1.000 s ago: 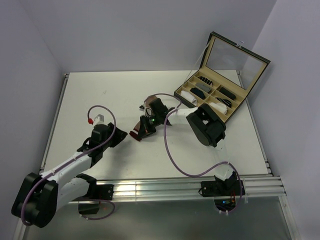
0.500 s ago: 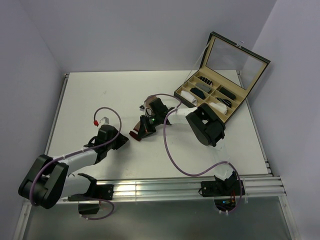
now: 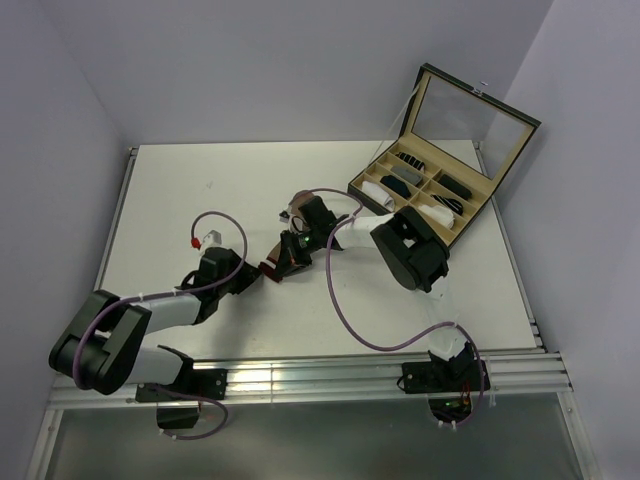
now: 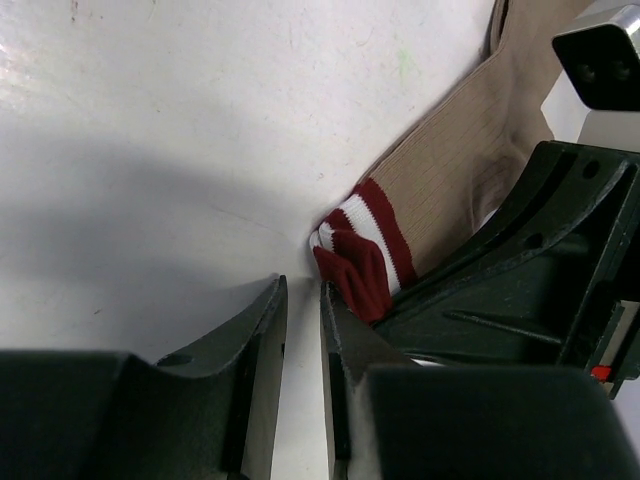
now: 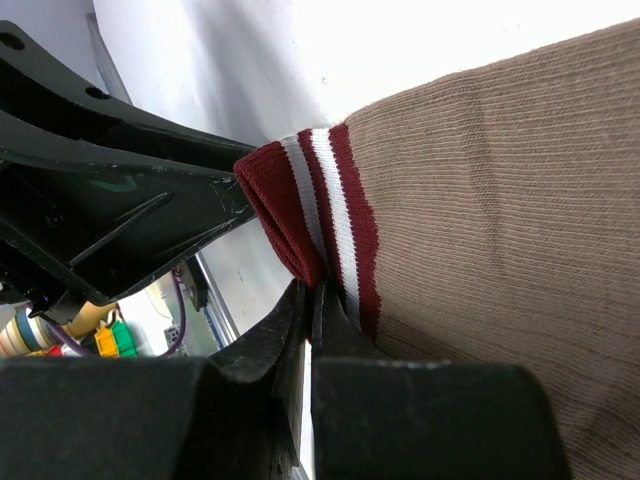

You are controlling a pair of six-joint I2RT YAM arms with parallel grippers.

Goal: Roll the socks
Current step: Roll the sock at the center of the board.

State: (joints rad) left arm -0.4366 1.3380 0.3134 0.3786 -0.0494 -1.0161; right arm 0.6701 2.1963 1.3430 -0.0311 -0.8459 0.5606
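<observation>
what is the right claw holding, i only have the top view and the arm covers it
observer: In the right wrist view the right claw is shut on the dark red and white cuff of the tan sock.
operator: does the left claw have the cuff too
observer: No. In the left wrist view the left claw has a narrow gap with only bare table showing in it, and the cuff lies just beside that claw.
operator: is the cuff lying flat
observer: No. Both wrist views show it bunched and folded over at its edge.
</observation>
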